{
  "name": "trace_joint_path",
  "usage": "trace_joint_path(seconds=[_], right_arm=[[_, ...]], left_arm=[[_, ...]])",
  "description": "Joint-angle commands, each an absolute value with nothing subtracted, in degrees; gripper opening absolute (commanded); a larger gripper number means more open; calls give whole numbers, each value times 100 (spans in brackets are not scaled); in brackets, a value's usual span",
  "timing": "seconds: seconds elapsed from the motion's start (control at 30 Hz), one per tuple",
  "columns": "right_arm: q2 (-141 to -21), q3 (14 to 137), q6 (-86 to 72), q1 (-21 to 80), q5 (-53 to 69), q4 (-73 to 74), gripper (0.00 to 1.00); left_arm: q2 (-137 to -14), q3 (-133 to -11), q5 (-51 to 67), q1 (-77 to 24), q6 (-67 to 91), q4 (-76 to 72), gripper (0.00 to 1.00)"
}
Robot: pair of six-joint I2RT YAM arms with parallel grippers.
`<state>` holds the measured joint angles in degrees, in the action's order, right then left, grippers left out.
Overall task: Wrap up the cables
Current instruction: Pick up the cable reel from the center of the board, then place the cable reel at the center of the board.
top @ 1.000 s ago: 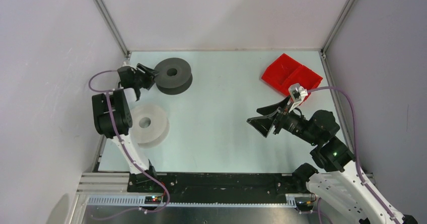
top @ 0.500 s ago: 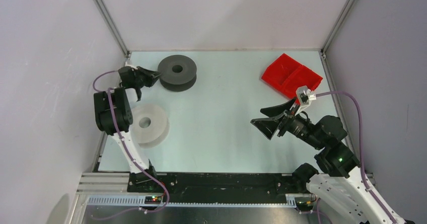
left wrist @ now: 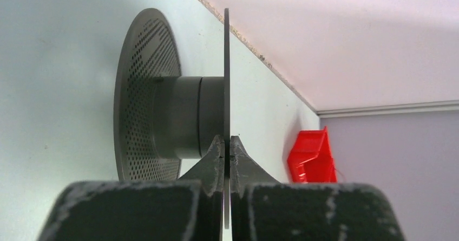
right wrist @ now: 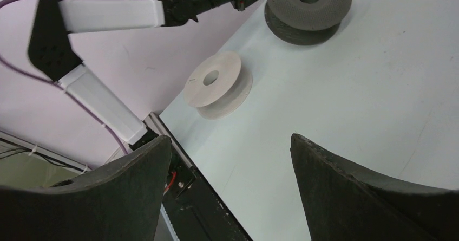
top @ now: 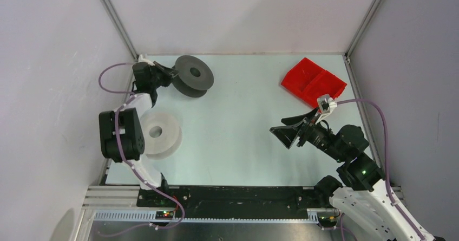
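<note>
The dark grey spool (top: 195, 76) is at the table's far left, tipped up on its edge. My left gripper (top: 172, 74) is shut on the rim of its near flange. In the left wrist view the thin flange of the dark grey spool (left wrist: 162, 105) runs between the closed fingers of the left gripper (left wrist: 227, 143). The white spool (top: 158, 134) lies flat near the left arm, and the right wrist view shows it too (right wrist: 216, 84). My right gripper (top: 281, 130) hangs open and empty over the table's right-middle (right wrist: 231, 139). Purple cables run along both arms.
A red bin (top: 313, 81) sits at the far right corner and also appears in the left wrist view (left wrist: 311, 157). Enclosure walls stand close on the left, far and right sides. A black rail (top: 233, 195) runs along the table's near edge.
My left gripper has closed on the dark grey spool's flange and moved toward the far wall, tipping the spool from flat onto its edge. The right arm shifted slightly to the right, still open.
</note>
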<state>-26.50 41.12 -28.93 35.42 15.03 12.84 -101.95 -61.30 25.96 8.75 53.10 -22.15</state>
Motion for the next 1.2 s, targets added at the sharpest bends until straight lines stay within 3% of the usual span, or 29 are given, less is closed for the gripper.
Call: trace_joint_path(seconds=[0.0, 0.3, 0.67, 0.93, 1.17], right_arm=[[-2623, 4113, -2974, 3567, 1355, 1237, 85], [-2821, 4036, -2891, 3565, 1219, 1240, 85], [-2905, 3973, -2719, 3540, 959, 1247, 86], [-2909, 3973, -2698, 3521, 890, 1322, 86], [-2868, 3973, -2703, 3521, 832, 1392, 86]], left_arm=[[-9181, -6311, 1673, 409, 3871, -1013, 0], [-7906, -6808, 268, -1354, 2326, 1373, 0], [-7199, -6965, -959, -3754, 1194, 2341, 0], [-7451, -7080, -1288, -4312, 1125, 2549, 0], [-7449, -7231, -1085, -4321, 1102, 2626, 22]])
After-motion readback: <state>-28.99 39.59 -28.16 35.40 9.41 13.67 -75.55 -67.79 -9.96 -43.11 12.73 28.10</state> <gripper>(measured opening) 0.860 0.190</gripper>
